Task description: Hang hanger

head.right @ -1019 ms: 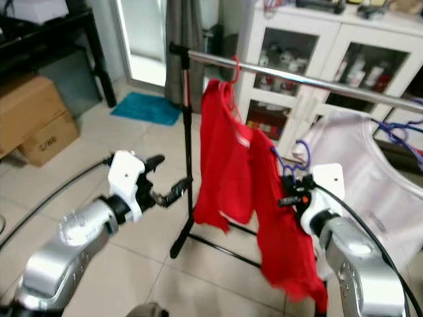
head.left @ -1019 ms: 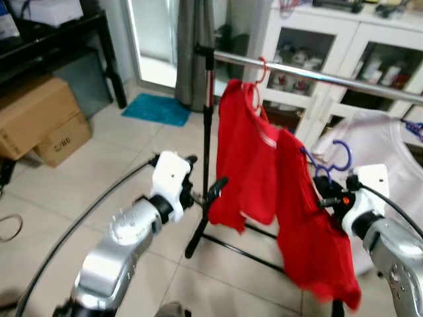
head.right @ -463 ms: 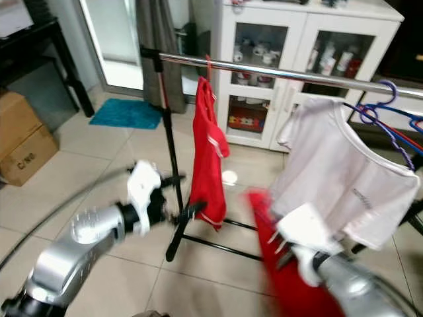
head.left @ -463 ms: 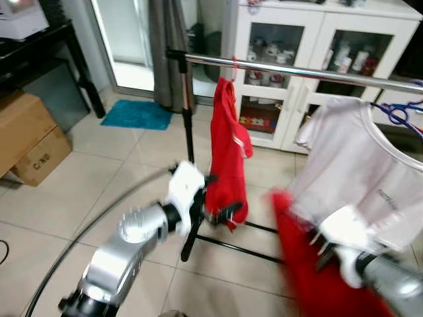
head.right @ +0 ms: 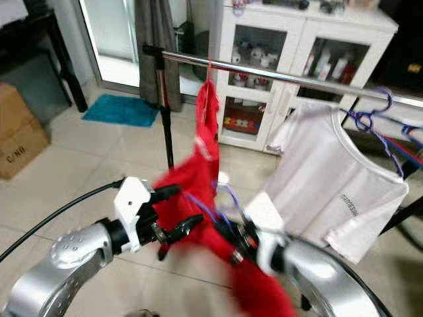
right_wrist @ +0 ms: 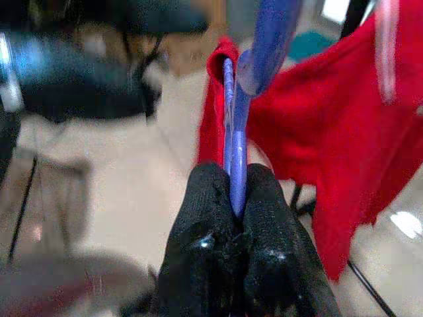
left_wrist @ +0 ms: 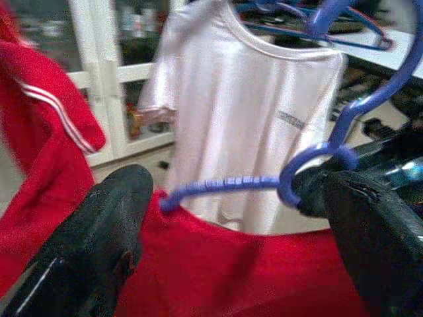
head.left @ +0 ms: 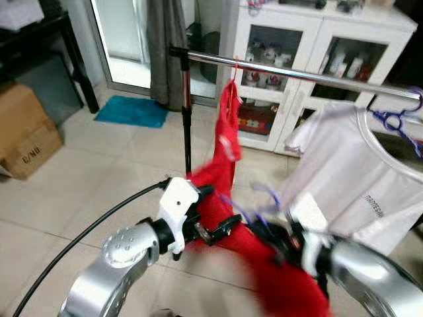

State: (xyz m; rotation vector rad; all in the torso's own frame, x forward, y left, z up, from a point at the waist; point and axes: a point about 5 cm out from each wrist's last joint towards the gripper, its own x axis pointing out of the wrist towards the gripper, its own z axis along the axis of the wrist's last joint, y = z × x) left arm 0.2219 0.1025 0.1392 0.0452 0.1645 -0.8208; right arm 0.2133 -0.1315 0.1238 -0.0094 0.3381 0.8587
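**Kid:** Hanger [right_wrist: 232, 132], the purple one, who has it?

**Helper:** The right gripper [right_wrist: 236, 198] does. Its two black fingers are squeezed tight on the thin purple wire. You can see it low in the middle of the head picture, and it looks smeared.

**Kid:** And the other one?

**Helper:** The left gripper [head.left: 215, 221] sits low and a bit left of the middle. Its fingers are spread apart and hold nothing. The purple hanger runs between them, with its hook [left_wrist: 370, 86] curling up at the upper right of the wrist picture.

**Kid:** What hangs on it?

**Helper:** A red shirt [head.left: 264, 264], drooping below both grippers.

**Kid:** What changed?

**Helper:** A moment ago the shirt was low on the right. Now it has swung to the middle, close to the left gripper. I think the left gripper is about to help.

**Kid:** Is it hung up?

**Helper:** Not yet. The silver rail [head.left: 297, 74] runs across the top, well above. Another red shirt [head.left: 228, 125] and a white shirt [head.left: 350, 178] hang there already.
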